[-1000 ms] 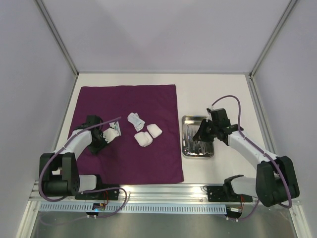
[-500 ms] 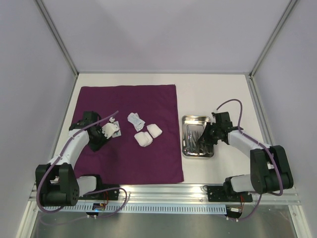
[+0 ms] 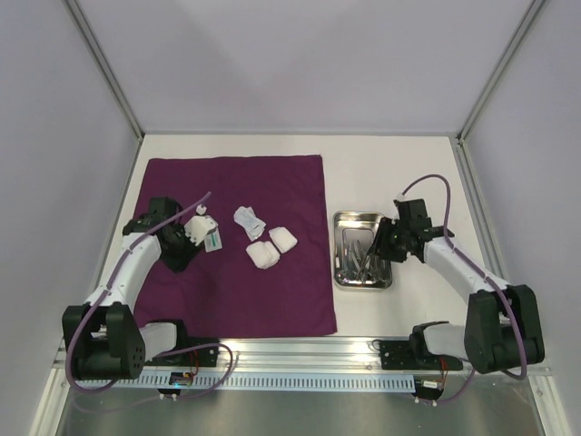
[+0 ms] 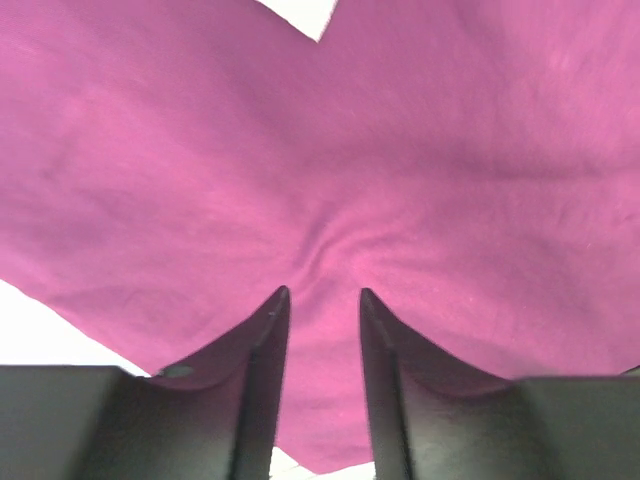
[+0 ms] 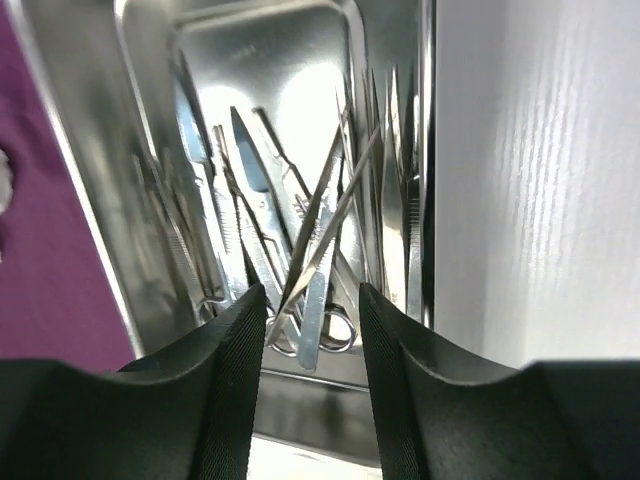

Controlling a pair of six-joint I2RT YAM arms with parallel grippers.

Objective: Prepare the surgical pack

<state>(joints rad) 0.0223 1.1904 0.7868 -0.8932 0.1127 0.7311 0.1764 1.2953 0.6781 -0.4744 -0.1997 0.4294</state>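
The deep-purple cloth (image 3: 236,282) (image 4: 450,150) lies flat on the table's left half. On it are two white gauze squares (image 3: 261,256) and a clear packet (image 3: 248,222). Another small packet (image 3: 213,240) lies just right of my left gripper (image 3: 186,245) (image 4: 322,292). That gripper is open low over a wrinkle in the cloth, with nothing between its fingers. The steel tray (image 3: 342,272) (image 5: 90,200) holds scissors (image 5: 335,335) and tweezers (image 5: 330,215) in a crossed pile. My right gripper (image 3: 378,247) (image 5: 310,288) hangs open over the tray's near end, holding nothing.
Bare white table (image 3: 427,182) (image 5: 540,180) lies right of the tray and behind the cloth. Grey walls with metal posts close in the sides and back. The arms' base rail (image 3: 300,359) runs along the near edge.
My right gripper has opened over the tray. My left gripper has moved a little away from the near edge along the cloth, and its jaws have widened slightly.
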